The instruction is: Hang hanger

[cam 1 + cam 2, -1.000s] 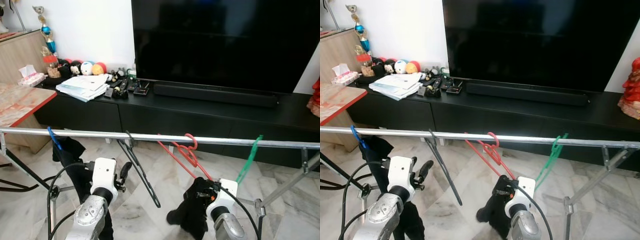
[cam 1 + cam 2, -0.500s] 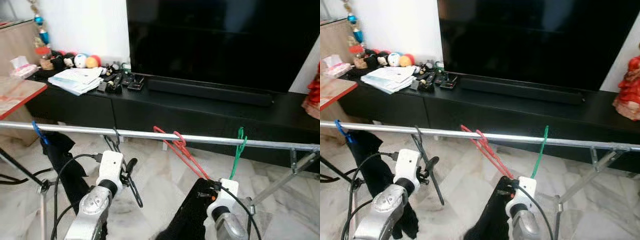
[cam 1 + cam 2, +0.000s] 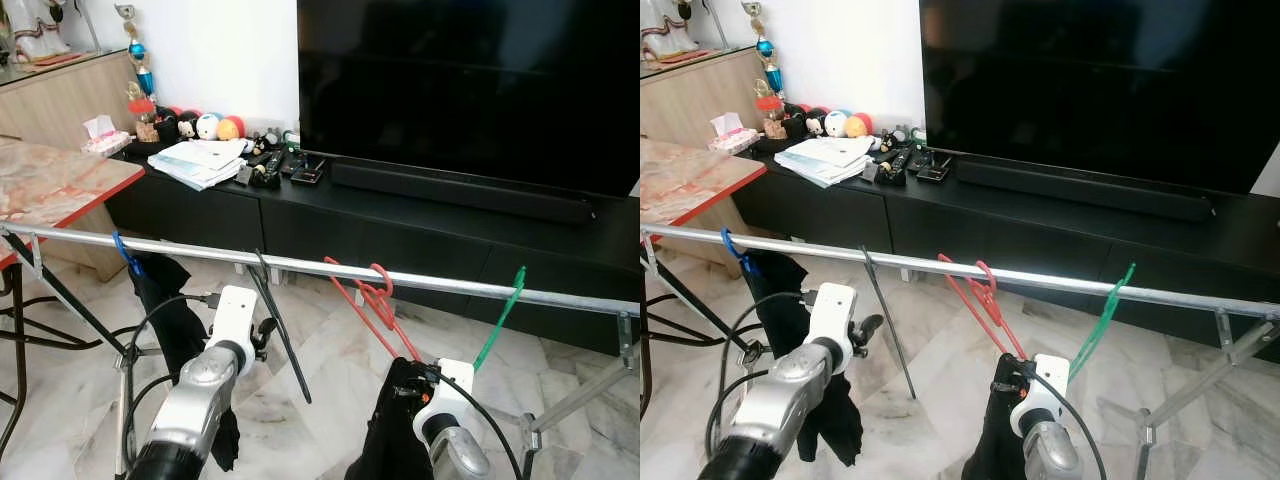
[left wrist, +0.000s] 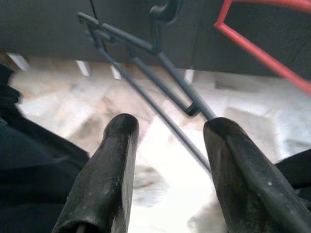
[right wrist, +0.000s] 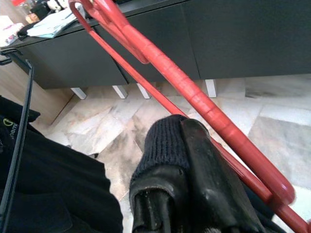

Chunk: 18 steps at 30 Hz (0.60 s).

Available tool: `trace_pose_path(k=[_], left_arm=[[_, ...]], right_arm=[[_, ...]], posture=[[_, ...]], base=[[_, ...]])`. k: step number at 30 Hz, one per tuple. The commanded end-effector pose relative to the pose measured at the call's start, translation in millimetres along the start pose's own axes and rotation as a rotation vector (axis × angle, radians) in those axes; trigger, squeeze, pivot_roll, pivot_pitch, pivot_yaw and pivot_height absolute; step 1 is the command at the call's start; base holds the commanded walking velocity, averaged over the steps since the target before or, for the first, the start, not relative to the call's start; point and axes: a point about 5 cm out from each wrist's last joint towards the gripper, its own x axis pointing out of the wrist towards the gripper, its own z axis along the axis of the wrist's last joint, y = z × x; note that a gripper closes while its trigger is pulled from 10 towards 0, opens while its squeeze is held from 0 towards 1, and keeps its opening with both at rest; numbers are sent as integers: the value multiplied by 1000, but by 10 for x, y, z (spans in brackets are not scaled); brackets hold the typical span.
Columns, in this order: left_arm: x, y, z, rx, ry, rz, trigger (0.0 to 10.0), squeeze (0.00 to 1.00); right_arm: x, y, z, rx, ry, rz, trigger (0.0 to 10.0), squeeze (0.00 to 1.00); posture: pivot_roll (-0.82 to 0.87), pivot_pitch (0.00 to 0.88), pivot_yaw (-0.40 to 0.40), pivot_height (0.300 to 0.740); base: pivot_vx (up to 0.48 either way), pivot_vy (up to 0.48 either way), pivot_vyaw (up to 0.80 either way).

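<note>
The right hand [image 5: 194,160] grips dark cloth [image 3: 395,430] beside the red hanger [image 3: 375,305] hooked on the rail [image 3: 300,265]; the left hand [image 4: 167,160] hovers wide open.

Head eyes overlook rail [image 3: 300,266]; wrist cameras close beneath

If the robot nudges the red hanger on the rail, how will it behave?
The red hanger looks like thin plastic, so probably light and fairly stiff. It hangs by its hook from the smooth rail, so it likely swings or slides. The dark garment beside it, pinched by the right gripper, may damp that.
</note>
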Motion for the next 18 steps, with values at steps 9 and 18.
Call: trace_pose_path(k=[9, 18], left_arm=[[190, 42, 119, -105, 46, -5, 10000, 0], [287, 39, 179, -59, 73, 67, 10000, 0]], right_arm=[[26, 6, 76, -26, -24, 24, 10000, 0], [-4, -30, 65, -41, -21, 28, 10000, 0]], posture=[[54, 13, 11, 740], [43, 28, 6, 740]], base=[[0, 0, 0], [0, 0, 0]])
